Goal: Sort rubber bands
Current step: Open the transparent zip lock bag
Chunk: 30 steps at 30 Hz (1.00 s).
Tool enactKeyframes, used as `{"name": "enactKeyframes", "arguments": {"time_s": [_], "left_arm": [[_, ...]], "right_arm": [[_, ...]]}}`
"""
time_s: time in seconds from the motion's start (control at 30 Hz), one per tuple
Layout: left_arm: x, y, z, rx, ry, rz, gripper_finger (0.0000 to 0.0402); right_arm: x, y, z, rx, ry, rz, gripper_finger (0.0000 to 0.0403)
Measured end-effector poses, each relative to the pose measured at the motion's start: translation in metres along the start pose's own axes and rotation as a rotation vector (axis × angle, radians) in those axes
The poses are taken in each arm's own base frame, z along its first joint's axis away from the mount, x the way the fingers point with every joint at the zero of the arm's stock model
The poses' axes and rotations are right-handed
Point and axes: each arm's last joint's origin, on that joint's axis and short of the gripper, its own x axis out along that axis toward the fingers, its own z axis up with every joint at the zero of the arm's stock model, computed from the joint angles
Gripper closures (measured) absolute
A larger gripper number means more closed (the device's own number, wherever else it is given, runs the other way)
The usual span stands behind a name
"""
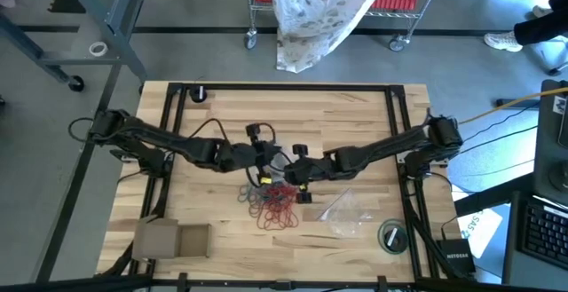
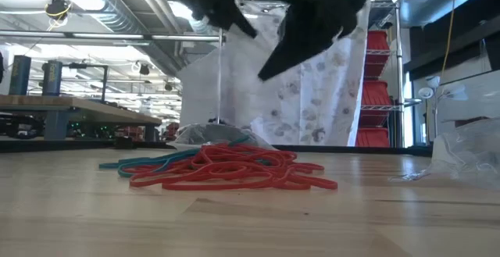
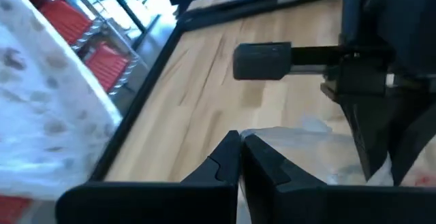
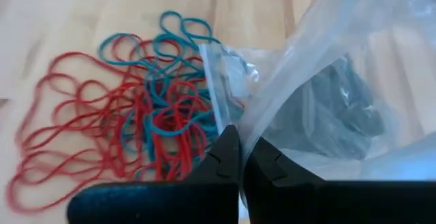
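A pile of red and teal rubber bands [image 1: 277, 205] [image 2: 226, 167] [image 4: 129, 122] lies loose on the wooden table, near its middle. Just behind the pile, a clear plastic bag [image 1: 280, 162] [image 4: 320, 60] with dark rubber bands [image 4: 340, 112] inside hangs between my two grippers. My left gripper [image 1: 264, 159] [image 3: 240, 137] comes from the table's left and is shut at the bag's edge. My right gripper [image 1: 298, 173] [image 4: 240, 139] comes from the right, slanting down, and is shut on the bag. My left gripper has its shut fingertips at the clear bag's rim [image 3: 253, 135], coming nearly level from the table's left. The bag spreads away beyond the fingertips; how many layers sit between them does not show. My right gripper pinches the bag's rim by its seal strip [image 4: 219, 98] between its two fingers, slanting down from the table's right. The bag rises beyond the fingers, with the dark bands sagging in its belly above the table.
A second clear bag [image 1: 344, 210] [image 2: 461, 151] lies flat on the table's right. A cardboard box [image 1: 173, 239] stands at the near left, a tape roll [image 1: 392, 236] at the near right. Black frame rails [image 1: 177, 123] run along the table's sides.
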Motion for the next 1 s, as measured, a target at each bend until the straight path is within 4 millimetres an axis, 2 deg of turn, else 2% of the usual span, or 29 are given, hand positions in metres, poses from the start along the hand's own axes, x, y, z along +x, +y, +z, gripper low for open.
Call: {"name": "enactKeyframes", "arguments": {"time_s": [0.2,0.37,0.47,0.67,0.83,1.0], "left_arm": [[0.001,-0.001,-0.008,0.018,0.069,0.030,0.0401],[0.002,-0.002,-0.012,-0.004,0.107,0.022,0.0401],[0.002,-0.002,-0.013,-0.031,0.110,0.032,0.0401],[-0.002,-0.005,-0.014,-0.079,0.122,0.032,0.0401],[-0.003,-0.006,-0.021,-0.156,0.187,0.018,0.0401],[-0.004,-0.011,-0.023,-0.214,0.187,-0.033,0.0401]], "right_arm": [[0.028,0.006,-0.009,-0.004,0.017,0.014,0.0402],[0.037,0.008,-0.015,0.065,0.052,0.013,0.0399],[0.026,0.006,-0.010,0.068,0.057,0.008,0.0379],[-0.015,0.000,0.013,0.066,0.079,0.038,0.0310],[-0.045,0.006,0.014,0.029,0.136,0.115,0.0270],[-0.044,0.028,0.000,-0.036,0.150,0.117,0.0263]]}}
